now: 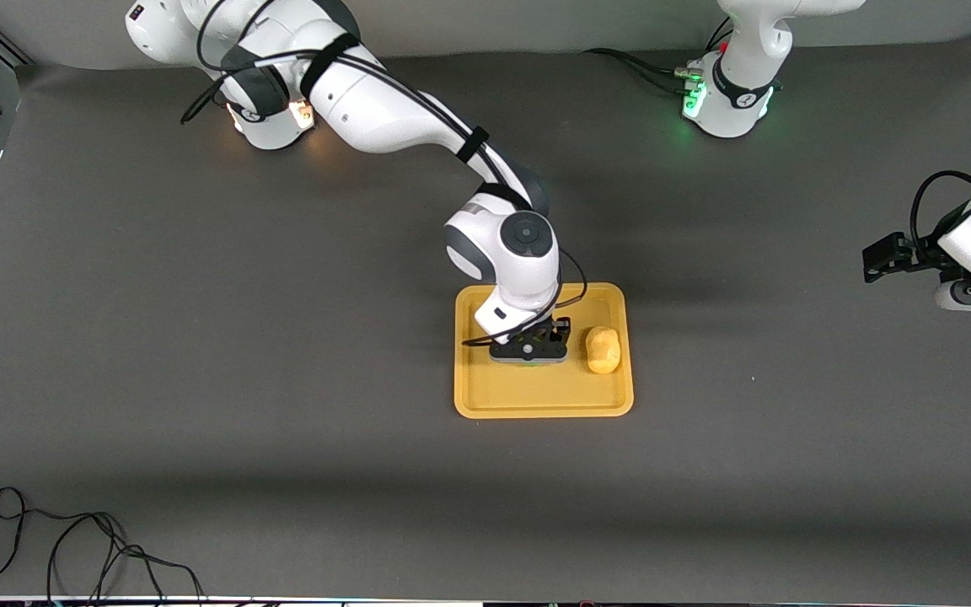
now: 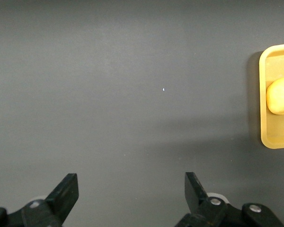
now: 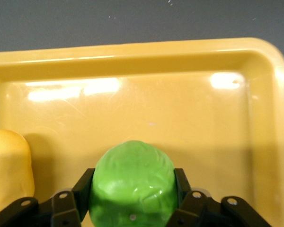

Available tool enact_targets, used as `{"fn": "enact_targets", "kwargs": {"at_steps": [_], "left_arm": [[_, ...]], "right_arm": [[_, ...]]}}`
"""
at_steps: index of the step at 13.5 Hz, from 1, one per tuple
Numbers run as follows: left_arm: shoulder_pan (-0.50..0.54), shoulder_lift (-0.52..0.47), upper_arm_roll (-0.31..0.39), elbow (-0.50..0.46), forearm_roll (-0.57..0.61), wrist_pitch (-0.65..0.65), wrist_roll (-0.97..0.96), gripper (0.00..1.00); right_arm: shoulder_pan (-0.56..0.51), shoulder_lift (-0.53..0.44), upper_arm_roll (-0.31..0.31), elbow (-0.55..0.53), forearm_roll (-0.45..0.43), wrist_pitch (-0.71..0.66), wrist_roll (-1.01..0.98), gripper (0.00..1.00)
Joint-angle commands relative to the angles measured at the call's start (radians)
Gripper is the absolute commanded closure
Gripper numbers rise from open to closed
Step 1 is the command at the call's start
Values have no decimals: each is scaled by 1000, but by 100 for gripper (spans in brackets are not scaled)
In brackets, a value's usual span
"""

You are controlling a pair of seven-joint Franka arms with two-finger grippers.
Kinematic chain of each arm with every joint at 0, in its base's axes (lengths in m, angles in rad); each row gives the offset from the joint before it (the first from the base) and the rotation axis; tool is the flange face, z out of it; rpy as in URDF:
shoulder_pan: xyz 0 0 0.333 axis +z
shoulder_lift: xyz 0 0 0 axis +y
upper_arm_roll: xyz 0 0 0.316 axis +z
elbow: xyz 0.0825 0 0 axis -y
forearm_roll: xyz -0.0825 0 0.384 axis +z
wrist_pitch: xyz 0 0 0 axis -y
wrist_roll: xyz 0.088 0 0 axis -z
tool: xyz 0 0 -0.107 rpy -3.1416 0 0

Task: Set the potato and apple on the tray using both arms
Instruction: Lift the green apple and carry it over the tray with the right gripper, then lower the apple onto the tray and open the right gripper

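Apple [image 3: 132, 182] is pinched in your right fingers [image 3: 182, 182] over the tray [image 1: 536, 400]; released high, it may roll into the potato [image 1: 603, 350], while your left fingers [image 2: 68, 191] wait wide over the desk [image 2: 132, 94].

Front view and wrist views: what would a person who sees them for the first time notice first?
The eye goes first to the orange-yellow tray in the middle of the dark table, where the right gripper holds the green apple in its jaws just over the tray floor. The potato already lies in the tray beside it, toward the left arm's end. The left gripper waits with open jaws over bare table.
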Motion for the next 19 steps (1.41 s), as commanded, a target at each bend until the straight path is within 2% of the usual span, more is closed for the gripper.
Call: {"fn": "enact_targets", "kwargs": {"at_steps": [1, 5, 7, 8, 9, 11, 12, 15, 19], "left_arm": [[1, -34, -2, -29, -4, -5, 15, 0], [-11, -36, -8, -32, -4, -14, -2, 0], [-1, -57, -6, -64, -22, 6, 4, 0], [2, -65, -5, -75, -35, 20, 10, 0], [3, -63, -3, -72, -35, 17, 14, 0], [1, -60, -3, -70, -35, 6, 14, 0], [-1, -60, -3, -72, -35, 6, 15, 0], [-1, -60, -3, -70, -36, 6, 15, 0], [-7, -54, -5, -69, -36, 8, 14, 0]], "right_arm": [[13, 27, -11, 50, -25, 1, 47, 57], [12, 29, -13, 41, -28, 24, 40, 55], [12, 30, -13, 26, -68, 24, 38, 55], [10, 30, -13, 19, -68, 24, 49, 37], [7, 29, -11, 19, -67, 24, 50, 1], [7, -9, -6, 30, -59, -28, 67, 0], [3, -46, -6, 38, -47, -104, 81, 0], [-19, -199, -20, 38, 41, -296, 82, 0], [-131, -383, -16, 30, 52, -518, 20, 0]]}}
